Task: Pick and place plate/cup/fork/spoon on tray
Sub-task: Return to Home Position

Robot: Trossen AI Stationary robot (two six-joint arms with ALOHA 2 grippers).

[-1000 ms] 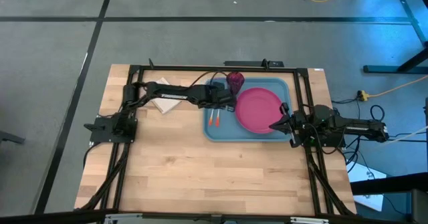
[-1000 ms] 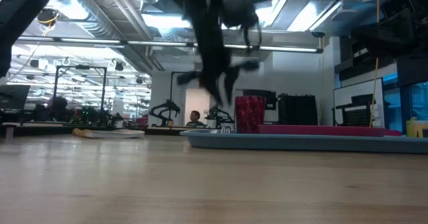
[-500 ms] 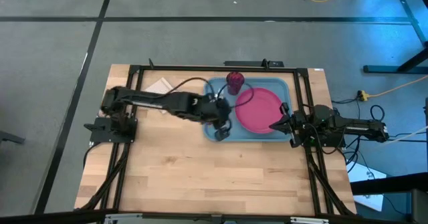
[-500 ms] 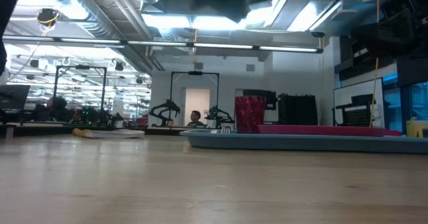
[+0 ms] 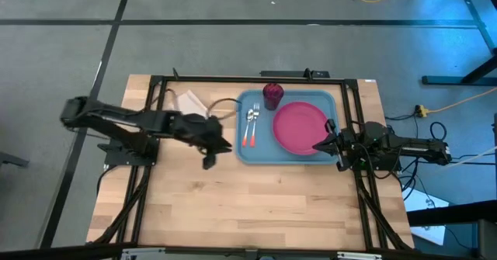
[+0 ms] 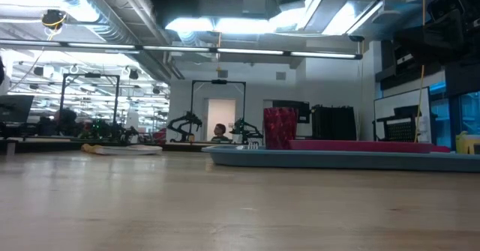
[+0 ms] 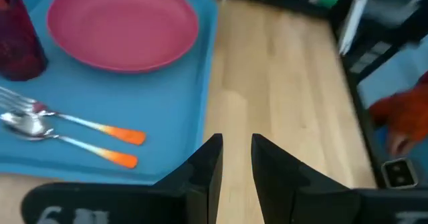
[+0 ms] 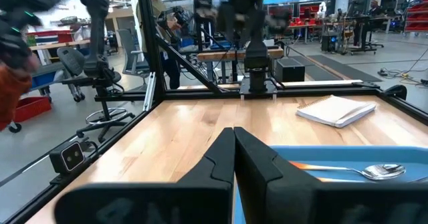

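Left arm has pulled back off the tray since half a sec ago; left pincer [image 5: 208,161] now hangs over bare desk [image 5: 233,206] just left of the tray's left rim, empty, fingers a narrow gap apart in its wrist view. A sec ago it was down over the cutlery spot inside the tray, so this reads as release + retreat.

White notepad [image 5: 189,102] lies on the desk near the far-left corner, beside the arm, not on the tray.

Tray [image 5: 299,155]: light-blue, mid-right of desk. Along its left side lie spoon [image 5: 248,127] and fork [image 5: 255,124], side by side, nearly touching, orange handles toward the near edge. Cup [image 5: 272,95] stands upright at the far edge, just beside the plate. Plate [image 5: 300,128] lies flat in the tray's right part.

Right pincer [image 5: 320,145] waits at the tray's right rim, near the plate edge; fingers pressed together w/ nothing between, per its wrist view.

Judgement: all four items sit on the tray, so the task looks done; only parking the left arm seems left.
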